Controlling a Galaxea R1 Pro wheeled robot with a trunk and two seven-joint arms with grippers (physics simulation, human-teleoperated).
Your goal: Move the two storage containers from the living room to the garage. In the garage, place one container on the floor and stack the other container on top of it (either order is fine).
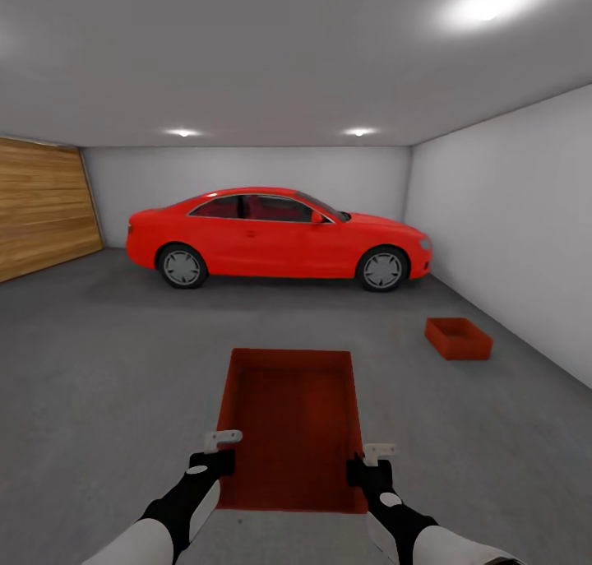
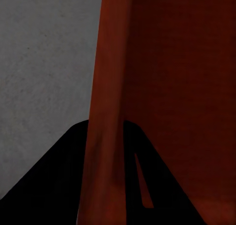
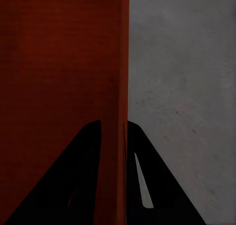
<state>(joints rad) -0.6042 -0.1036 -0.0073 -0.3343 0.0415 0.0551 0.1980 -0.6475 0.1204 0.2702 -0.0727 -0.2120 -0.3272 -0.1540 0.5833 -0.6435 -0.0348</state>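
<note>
A lidless red-orange container (image 1: 289, 429), rectangular with thin straight walls, was held above the mottled grey concrete floor (image 1: 99, 368) by both arms. The left gripper (image 1: 220, 451) was clamped on its left wall, seen in the left wrist view (image 2: 105, 151) between dark fingers; the right gripper (image 1: 372, 458) was clamped on the right wall (image 3: 114, 151). A second, matching container (image 1: 458, 338) was set on the floor near the plain white right wall (image 1: 510, 228). A glossy red car (image 1: 279, 238) was parked beyond, beside a wood-slat door (image 1: 41, 211). No writing could be read.
</note>
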